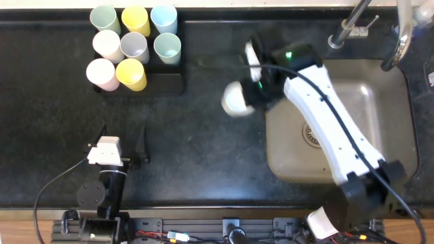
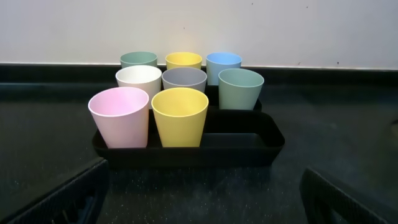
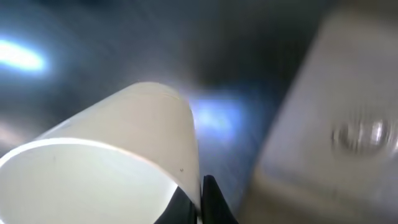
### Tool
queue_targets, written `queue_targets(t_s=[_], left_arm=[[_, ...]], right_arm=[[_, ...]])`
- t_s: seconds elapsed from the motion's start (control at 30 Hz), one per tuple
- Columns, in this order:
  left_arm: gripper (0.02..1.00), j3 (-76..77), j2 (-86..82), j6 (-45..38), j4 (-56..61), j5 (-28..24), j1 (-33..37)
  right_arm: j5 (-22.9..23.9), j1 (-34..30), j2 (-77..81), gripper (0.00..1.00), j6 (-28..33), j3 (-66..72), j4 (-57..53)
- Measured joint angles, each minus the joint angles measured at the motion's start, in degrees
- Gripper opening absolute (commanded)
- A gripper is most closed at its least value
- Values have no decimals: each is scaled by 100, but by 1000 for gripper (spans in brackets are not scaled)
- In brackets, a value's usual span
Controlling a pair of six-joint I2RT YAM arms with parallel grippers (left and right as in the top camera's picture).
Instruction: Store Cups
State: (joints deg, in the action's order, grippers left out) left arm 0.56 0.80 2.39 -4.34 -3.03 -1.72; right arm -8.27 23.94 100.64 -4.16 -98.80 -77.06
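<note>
The right jaws are clamped on the wall of a white cup (image 3: 106, 180), held above the counter (image 1: 203, 156) just beside the sink (image 1: 380, 102). The grip seems to take only the rim, so a fast swing could let it slip. The left jaws stand apart; straight ahead of them the tray (image 2: 249, 146) holds eight cups (image 2: 180, 115), with one place free.

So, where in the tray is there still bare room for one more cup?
One tray slot is free: the corner between the front yellow cup and a green cup. Every other slot is full. The counter between tray and sink is bare, where the right arm's fingers hold a white cup.
</note>
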Motion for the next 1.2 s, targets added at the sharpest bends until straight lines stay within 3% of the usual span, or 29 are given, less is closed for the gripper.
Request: queue_targets(t_s=[0.2,0.33,0.63,1.2], left_arm=[[998,0,0,0,0,0,0],[1000,0,0,0,0,0,0],[1000,0,0,0,0,0,0],[1000,0,0,0,-2,0,0]], right_arm=[[-63,557,776,45,-319,-2651,-455],[-87,946,1681,47,-501,-3659,-501],[103,1438,3108,45,-1021,-3834,-431],[422,1558,3390,45,-1425,-3834,68]])
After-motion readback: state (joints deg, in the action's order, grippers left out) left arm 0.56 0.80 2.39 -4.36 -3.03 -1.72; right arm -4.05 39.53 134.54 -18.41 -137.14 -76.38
